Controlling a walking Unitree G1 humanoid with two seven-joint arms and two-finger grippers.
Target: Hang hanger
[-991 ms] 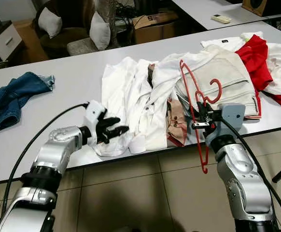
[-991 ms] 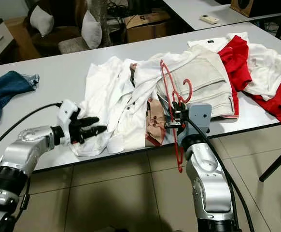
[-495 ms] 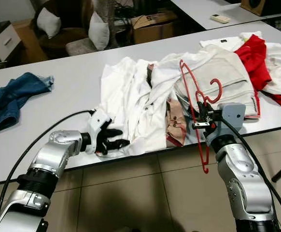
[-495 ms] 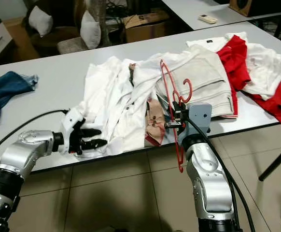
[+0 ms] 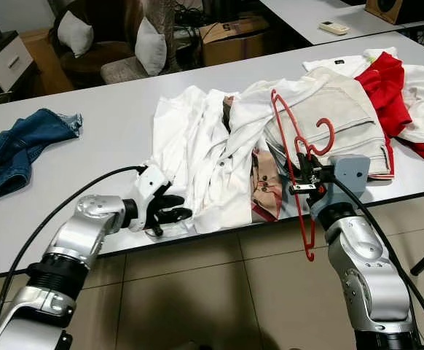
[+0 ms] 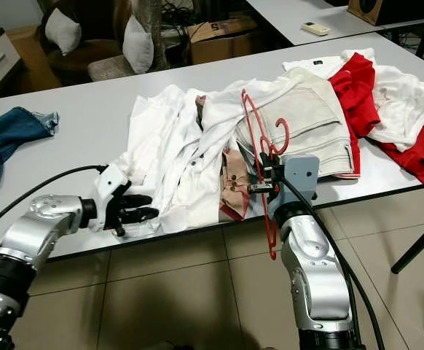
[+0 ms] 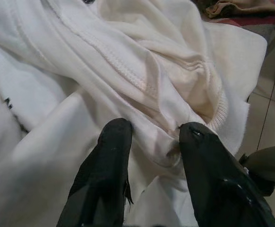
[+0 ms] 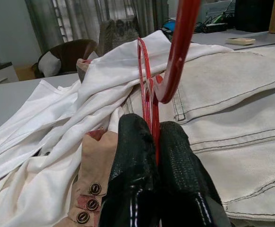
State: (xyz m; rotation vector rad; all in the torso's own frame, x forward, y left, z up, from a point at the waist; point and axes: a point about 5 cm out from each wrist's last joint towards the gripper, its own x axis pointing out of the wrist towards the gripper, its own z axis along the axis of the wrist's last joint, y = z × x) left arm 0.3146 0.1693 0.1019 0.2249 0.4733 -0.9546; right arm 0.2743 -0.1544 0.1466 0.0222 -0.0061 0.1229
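Observation:
A red wire hanger (image 5: 288, 138) stands upright at the table's front edge, hook up, its lower end hanging below the tabletop. My right gripper (image 5: 301, 177) is shut on it near the neck, and the right wrist view shows both fingers (image 8: 133, 142) pressed on the red wire (image 8: 180, 47). A white shirt (image 5: 190, 138) lies crumpled on the grey table (image 5: 110, 124). At its front hem my left gripper (image 5: 170, 211) is shut on a fold of the white cloth (image 7: 151, 142), which bulges between the two black fingers.
Beige trousers (image 5: 343, 109) and red and white clothes (image 5: 383, 84) lie piled to the right of the shirt. Blue jeans (image 5: 15, 149) lie at the table's far left. Beyond it stand a chair with cushions (image 5: 117, 51), a cardboard box and another table with a remote (image 5: 334, 28).
My left gripper has dropped from above the shirt's hem to the table's front edge and its fingers have drawn together on the cloth. The right arm and hanger have held still.

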